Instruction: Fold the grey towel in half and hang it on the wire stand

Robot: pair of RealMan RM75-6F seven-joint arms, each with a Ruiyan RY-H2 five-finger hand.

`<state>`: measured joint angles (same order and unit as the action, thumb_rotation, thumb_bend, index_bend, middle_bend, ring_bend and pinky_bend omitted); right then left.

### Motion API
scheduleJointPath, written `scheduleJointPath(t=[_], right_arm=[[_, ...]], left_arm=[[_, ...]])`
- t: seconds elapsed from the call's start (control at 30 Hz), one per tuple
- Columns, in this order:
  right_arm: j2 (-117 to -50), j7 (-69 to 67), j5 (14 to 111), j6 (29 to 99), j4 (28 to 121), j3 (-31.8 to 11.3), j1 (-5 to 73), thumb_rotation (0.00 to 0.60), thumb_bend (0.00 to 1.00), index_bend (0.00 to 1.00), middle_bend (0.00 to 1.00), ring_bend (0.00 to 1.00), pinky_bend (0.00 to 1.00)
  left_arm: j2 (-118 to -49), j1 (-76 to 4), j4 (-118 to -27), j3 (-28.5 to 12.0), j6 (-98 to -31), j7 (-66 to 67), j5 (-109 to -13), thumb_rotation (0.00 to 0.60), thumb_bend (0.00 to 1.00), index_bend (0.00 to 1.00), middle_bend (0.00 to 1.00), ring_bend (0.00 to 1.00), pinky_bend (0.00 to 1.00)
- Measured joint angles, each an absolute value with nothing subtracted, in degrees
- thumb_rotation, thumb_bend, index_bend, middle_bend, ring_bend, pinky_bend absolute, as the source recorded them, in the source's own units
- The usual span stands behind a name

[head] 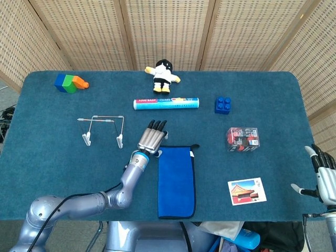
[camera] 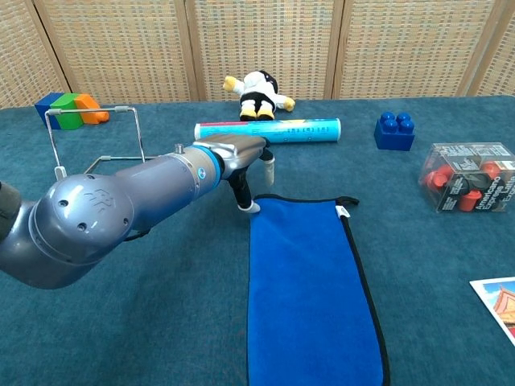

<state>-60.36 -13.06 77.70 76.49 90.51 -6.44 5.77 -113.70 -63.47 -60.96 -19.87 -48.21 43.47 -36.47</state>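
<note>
The towel [head: 177, 181] [camera: 310, 289] is blue with a dark edge and lies flat, lengthwise, near the table's front. My left hand [head: 151, 137] [camera: 241, 153] hovers at its far left corner, fingers stretched out toward the back and holding nothing. Its thumb tip [camera: 252, 207] points down just beside the towel's corner. The wire stand [head: 102, 128] [camera: 92, 141] stands upright to the left of the hand, bare. My right hand [head: 325, 176] sits off the table's front right edge, fingers spread and empty.
A long printed tube [head: 166, 103] lies just beyond the left hand. A plush toy [head: 164, 75] sits at the back, coloured blocks [head: 70, 83] at the back left. A blue brick [head: 223, 104], a clear box [head: 243, 139] and a postcard [head: 247, 191] are on the right.
</note>
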Motion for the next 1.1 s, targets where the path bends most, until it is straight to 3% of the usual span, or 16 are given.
scheduleJointPath(t=[0.9, 1.1], right_arm=[[-60.1, -14.1, 78.0, 76.7, 90.4, -6.4, 5.7, 0.6, 0.0, 0.0, 0.0, 0.0, 0.0], [-60.0, -14.4, 77.9, 76.6, 90.3, -6.4, 5.7, 0.6, 0.0, 0.0, 0.0, 0.0, 0.0]], left_arm=[[-115.3, -66.1, -59.5, -19.2, -48.0, 46.7, -29.6, 0.6, 0.31, 0.4, 0.0, 0.0, 0.0], [-115.3, -66.5, -59.9, -18.9, -48.5, 47.5, -28.6, 0.6, 0.31, 0.45, 0.0, 0.0, 0.0]])
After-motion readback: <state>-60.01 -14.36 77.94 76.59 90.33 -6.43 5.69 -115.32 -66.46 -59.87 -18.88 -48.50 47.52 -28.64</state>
